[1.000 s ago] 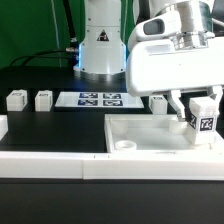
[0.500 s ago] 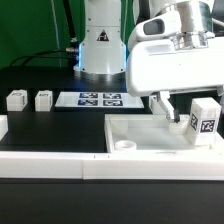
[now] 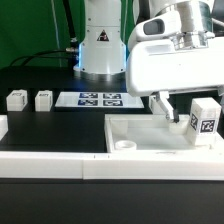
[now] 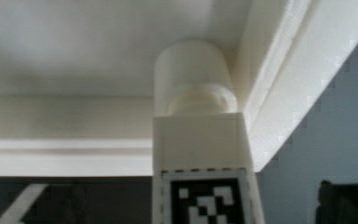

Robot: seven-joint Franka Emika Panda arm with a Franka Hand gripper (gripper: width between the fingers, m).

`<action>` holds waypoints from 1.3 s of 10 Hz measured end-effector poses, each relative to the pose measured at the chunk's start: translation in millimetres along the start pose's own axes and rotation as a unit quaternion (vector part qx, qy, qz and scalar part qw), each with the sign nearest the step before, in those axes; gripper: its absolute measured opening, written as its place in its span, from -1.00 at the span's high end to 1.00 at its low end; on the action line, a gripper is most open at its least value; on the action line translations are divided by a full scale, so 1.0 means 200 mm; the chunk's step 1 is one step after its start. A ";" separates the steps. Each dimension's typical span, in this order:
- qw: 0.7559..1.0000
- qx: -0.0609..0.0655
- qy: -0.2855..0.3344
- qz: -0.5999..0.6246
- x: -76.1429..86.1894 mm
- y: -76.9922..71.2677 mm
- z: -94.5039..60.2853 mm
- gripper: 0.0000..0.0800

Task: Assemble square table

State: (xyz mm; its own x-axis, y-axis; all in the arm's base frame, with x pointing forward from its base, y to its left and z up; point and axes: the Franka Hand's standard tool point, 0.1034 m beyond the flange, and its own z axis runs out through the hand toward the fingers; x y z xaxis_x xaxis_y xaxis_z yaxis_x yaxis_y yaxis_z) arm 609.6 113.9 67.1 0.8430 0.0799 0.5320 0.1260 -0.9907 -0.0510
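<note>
Black bench [image 3: 40, 130] under a green backdrop [image 3: 25, 30], w/ the arm's white base [image 3: 100, 45] at the back. Tabletop [image 3: 160, 135] lay on the bench toward the ext. view's right: white plastic, square, raised rim, a round socket [image 3: 125, 145] showing at a near corner. One leg [image 3: 206, 116] stood upright at the tabletop's near corner on the ext. view's right, a small white block w/ a black-and-white tag on its face. In the wrist view its rounded end [image 4: 197, 90] sat tight in the rim's corner; whether it was properly seated in a socket couldn't be told. Tool [image 3: 190, 110] was open, jaws spread wide either side of that leg and apart from it, gripping nothing. A second leg [image 3: 16, 99] and a third leg [image 3: 42, 99] sat side by side on the ext. view's left, near the marker board [image 3: 100, 99].

Handling, as a judgement: legs prob. light, stiff, hard plastic, smooth so a bit slippery. Best taken across two flat opposite sides, mid-block, tag face left clear. A leg only resting in its corner could tip if nudged. Tabletop prob. rigid and too wide for the jaws; the rim looked the only place to take hold, otherwise push it.
</note>
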 end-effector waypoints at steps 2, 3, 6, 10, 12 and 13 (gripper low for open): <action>1.000 0.000 -0.015 0.001 0.06 0.02 -0.01 -0.62; 1.000 0.001 -0.021 0.001 0.11 0.03 -0.01 -0.62; 0.997 0.008 -0.073 0.003 0.14 0.01 0.02 -0.62; 0.978 0.021 -0.206 0.007 0.15 0.00 0.02 -0.62; 0.958 0.029 -0.287 0.006 0.11 -0.01 0.00 -0.62; 0.949 0.032 -0.315 0.007 0.12 0.00 0.00 -0.62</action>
State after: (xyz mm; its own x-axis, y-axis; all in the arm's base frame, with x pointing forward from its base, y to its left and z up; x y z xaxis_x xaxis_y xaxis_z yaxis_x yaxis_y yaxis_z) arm 629.2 116.5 79.3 0.9876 0.1360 -0.0781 0.1265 -0.9852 -0.1157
